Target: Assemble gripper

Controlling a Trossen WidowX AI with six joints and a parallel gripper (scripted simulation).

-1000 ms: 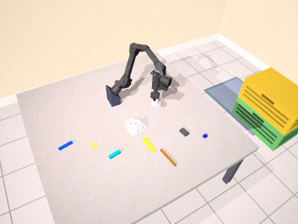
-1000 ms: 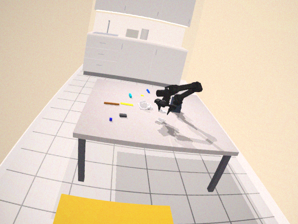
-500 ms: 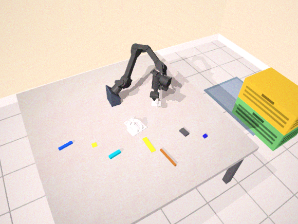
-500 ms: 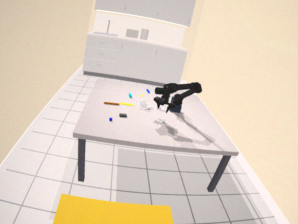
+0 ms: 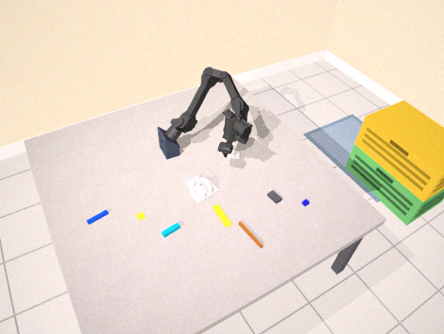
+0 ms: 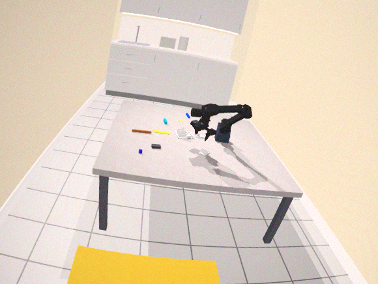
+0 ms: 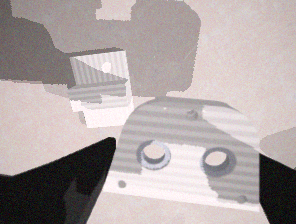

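The gripper (image 6: 201, 135) (image 7: 187, 150) is shut on the white housing plate (image 7: 177, 132) (image 6: 199, 137), holding it by its sides above the table. The plate has a rounded far edge and two round holes between the black fingers. The white gripper base (image 5: 200, 198) lies on the table in front of the arm; it also shows in the exterior view (image 6: 187, 138). White curved jaws (image 5: 206, 184) appear to lie on the base. Whether their teeth mesh, and how they sit on the pins, is too small to tell. The gripper is behind and to one side of the base.
A small white stepped block (image 5: 235, 155) (image 6: 204, 152) (image 7: 102, 77) stands on the table below the gripper. A yellow bar (image 5: 222, 216), an orange bar (image 5: 250, 234), a cyan bar (image 5: 171, 230), a dark block (image 5: 274, 197) and a blue cube (image 5: 305, 202) lie farther forward.
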